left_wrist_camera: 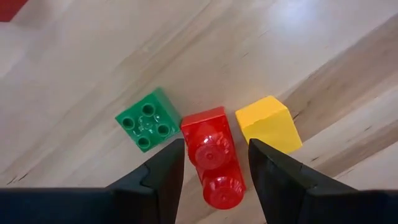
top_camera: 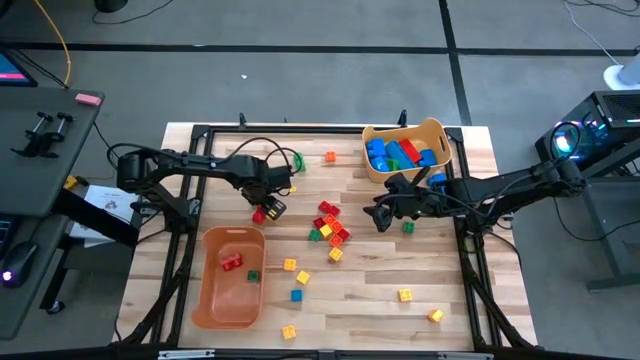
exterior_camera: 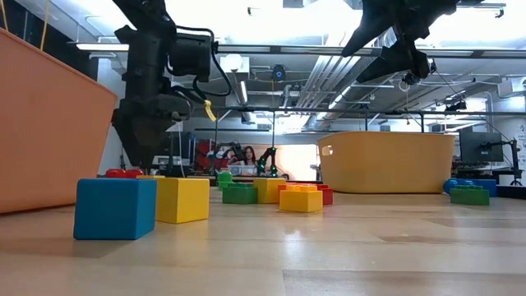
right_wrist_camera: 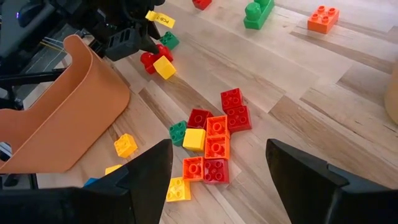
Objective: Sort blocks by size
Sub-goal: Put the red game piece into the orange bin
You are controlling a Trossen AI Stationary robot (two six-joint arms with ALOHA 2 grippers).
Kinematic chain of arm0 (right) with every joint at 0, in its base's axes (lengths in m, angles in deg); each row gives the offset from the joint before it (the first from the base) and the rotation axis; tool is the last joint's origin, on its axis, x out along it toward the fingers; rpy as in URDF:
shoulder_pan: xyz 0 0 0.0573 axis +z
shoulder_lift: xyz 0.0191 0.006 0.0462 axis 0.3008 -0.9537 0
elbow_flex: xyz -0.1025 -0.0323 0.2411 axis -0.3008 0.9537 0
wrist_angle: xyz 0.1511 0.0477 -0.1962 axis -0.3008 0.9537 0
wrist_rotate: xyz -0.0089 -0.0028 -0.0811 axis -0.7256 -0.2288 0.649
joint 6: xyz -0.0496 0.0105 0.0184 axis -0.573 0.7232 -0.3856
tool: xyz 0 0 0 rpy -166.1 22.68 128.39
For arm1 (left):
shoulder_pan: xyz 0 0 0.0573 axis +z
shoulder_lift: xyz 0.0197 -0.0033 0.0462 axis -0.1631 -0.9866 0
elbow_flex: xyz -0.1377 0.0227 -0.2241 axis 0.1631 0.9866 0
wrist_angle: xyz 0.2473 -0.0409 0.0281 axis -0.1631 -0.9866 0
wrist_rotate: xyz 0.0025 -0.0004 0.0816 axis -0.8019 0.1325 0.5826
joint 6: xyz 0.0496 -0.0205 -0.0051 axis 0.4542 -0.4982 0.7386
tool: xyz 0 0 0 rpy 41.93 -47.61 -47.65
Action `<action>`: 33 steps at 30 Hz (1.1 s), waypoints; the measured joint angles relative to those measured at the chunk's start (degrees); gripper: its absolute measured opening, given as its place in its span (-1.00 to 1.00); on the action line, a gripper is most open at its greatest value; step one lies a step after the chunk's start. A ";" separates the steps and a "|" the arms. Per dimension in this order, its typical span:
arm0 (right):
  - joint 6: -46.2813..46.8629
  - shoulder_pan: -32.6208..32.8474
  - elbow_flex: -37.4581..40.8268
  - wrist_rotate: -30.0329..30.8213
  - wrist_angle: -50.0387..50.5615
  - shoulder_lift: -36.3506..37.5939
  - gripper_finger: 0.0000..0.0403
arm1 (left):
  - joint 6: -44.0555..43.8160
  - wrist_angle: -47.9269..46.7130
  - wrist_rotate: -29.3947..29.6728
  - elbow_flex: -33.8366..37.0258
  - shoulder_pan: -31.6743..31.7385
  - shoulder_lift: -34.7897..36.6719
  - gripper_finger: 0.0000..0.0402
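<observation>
My left gripper (top_camera: 268, 206) is open and points down at the table, left of the middle. Its fingers stand on either side of a red two-stud brick (left_wrist_camera: 211, 163) that lies on the wood between a small green brick (left_wrist_camera: 148, 119) and a small yellow one (left_wrist_camera: 268, 124). I cannot tell whether the fingers touch the red brick. It also shows in the high view (top_camera: 259, 215). My right gripper (top_camera: 384, 216) is open and empty, raised above the table near a green brick (top_camera: 408, 228). A cluster of red, orange, yellow and green bricks (right_wrist_camera: 211, 140) lies below it.
An orange bin (top_camera: 215, 300) at the near left holds a red and a green brick. A tan bin (top_camera: 440, 135) at the far right holds blue, red and green bricks. Loose bricks lie near the front edge (top_camera: 405, 295), and an orange one (top_camera: 330, 157) lies at the far side.
</observation>
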 joint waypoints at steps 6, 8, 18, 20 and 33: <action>-0.44 0.02 0.00 0.00 0.04 0.00 0.27 | -0.59 -0.13 0.45 0.00 0.44 -1.19 -0.19; -0.44 0.02 0.00 0.00 0.05 0.00 0.27 | -0.56 -0.25 0.17 0.00 0.44 -1.27 -0.19; -0.90 0.02 0.00 0.00 0.11 0.00 0.27 | -1.24 -2.10 0.03 0.00 0.44 -1.29 -0.19; -0.90 0.02 0.00 0.00 0.13 0.00 0.27 | -1.56 -2.11 0.02 0.00 0.44 -1.29 -0.19; -1.05 0.02 0.00 0.00 0.15 0.00 0.27 | -2.66 -1.65 -1.04 0.00 -0.19 -1.33 -0.19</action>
